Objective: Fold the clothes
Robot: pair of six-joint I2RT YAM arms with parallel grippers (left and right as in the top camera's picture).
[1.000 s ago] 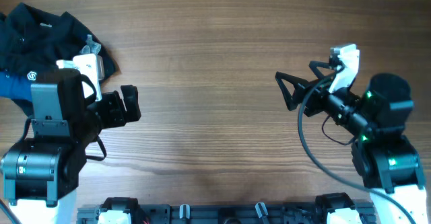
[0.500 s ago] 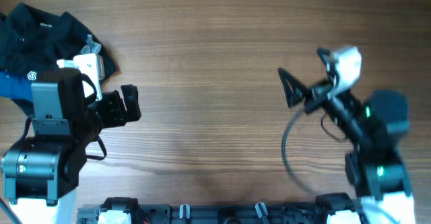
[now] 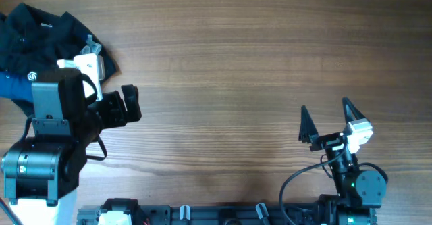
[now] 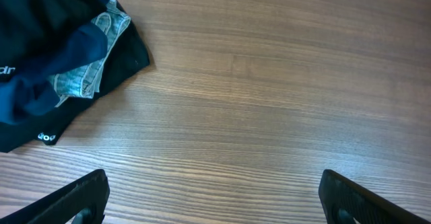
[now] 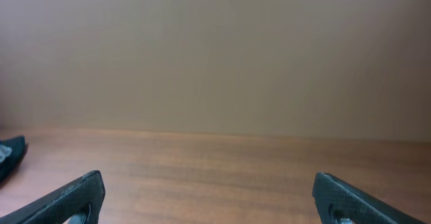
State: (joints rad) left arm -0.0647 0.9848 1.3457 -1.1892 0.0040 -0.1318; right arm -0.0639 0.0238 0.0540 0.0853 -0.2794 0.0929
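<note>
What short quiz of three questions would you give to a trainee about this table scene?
1. True or false: the black shirt lies neatly folded.
2. What do the jaws of the right arm hold? A) the shirt's collar B) the shirt's sleeve C) nothing
3. Which arm stands nearer to the shirt?
Key: 1. False, it lies crumpled at the far left of the table. 2. C, the jaws stand open and empty. 3. The left arm.
</note>
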